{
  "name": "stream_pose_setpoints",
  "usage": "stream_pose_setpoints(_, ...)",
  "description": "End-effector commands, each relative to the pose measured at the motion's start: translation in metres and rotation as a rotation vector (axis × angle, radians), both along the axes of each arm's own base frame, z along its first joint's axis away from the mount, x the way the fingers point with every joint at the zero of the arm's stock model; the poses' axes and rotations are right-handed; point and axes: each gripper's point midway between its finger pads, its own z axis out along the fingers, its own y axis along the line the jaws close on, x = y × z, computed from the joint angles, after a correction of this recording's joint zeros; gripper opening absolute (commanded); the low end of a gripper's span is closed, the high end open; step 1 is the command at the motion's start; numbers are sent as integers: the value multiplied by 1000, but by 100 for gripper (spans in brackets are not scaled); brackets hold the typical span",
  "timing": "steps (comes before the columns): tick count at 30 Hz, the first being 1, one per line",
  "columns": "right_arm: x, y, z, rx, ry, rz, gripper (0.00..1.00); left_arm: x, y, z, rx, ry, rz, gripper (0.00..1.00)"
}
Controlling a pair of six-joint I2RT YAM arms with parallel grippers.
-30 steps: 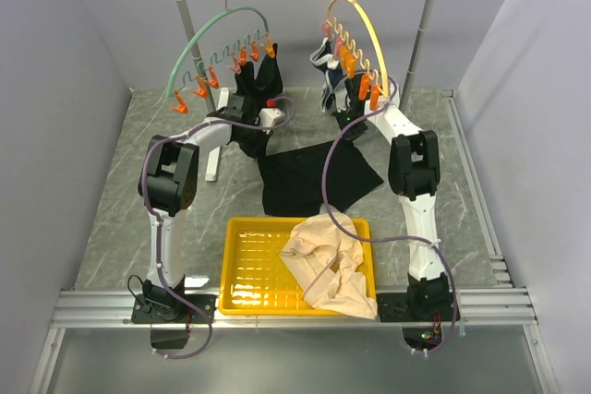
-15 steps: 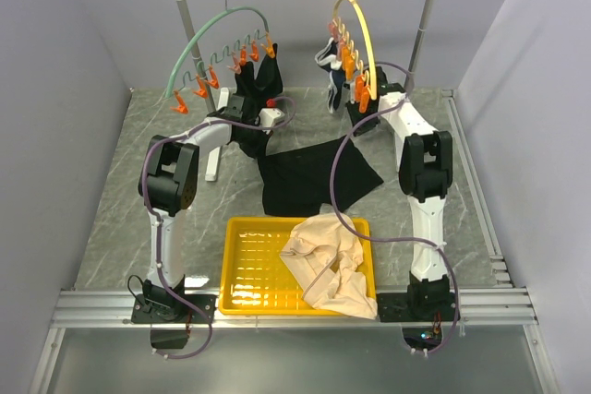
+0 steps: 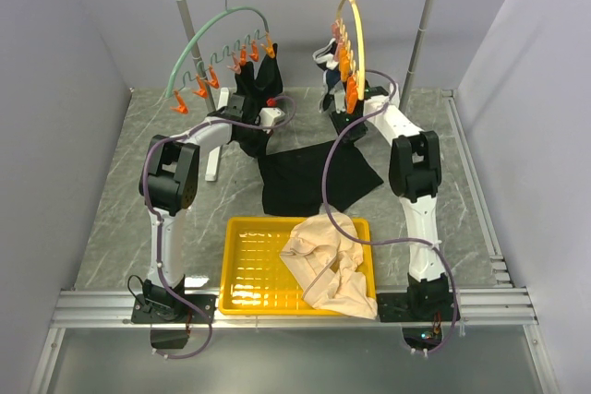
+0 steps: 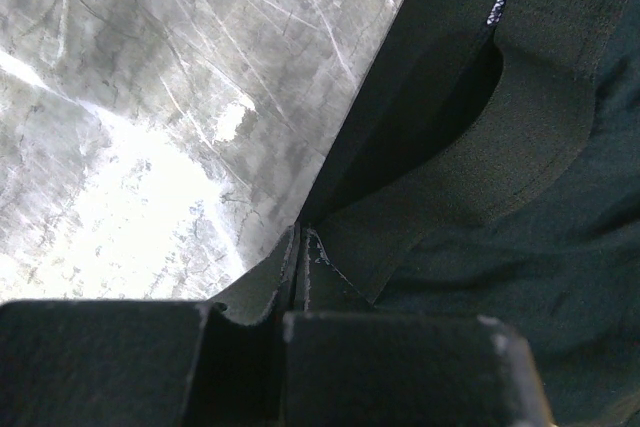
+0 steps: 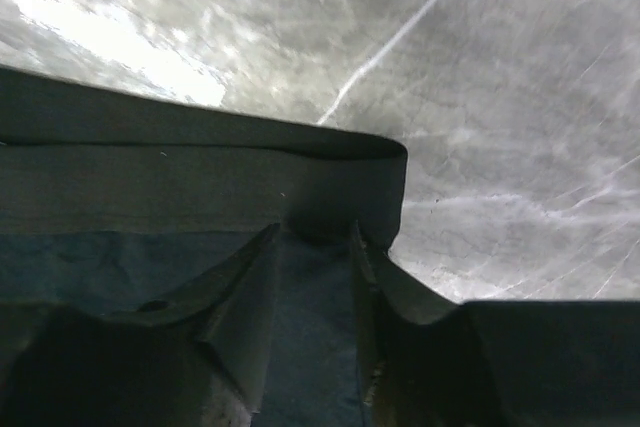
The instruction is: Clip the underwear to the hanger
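Left gripper (image 4: 300, 252): pinched tight on a black fold of the underwear (image 3: 314, 177), toward the far edge, left of centre. Yellow tray (image 3: 259, 269) at the near edge, centre, with a beige garment (image 3: 328, 260) draped over its right side. Underwear lies spread at mid-bench, its far corners rising to both grippers. Right gripper (image 5: 312, 247): closing on the waistband, just below the hanger (image 3: 358, 39), which hangs edge-on at the far edge, right of centre.
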Motion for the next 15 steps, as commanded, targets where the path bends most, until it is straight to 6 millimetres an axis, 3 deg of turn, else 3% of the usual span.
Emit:
stream_pose_setpoints(1,1,-6,-1,-40,8,-5,40,7,-3,7,-9,-22,-4,0)
stream_pose_setpoints(9,-1,-9,-12,-118,55,-5,35,9,-4,8,-11,-25,-3,0)
stream_pose_setpoints(12,-4,-9,-14,-126,63,3,29,8,-4,7,-10,-22,-3,0)
stream_pose_setpoints(15,-3,-8,-13,-123,56,5,15,7,-3,6,-8,-22,-3,0)
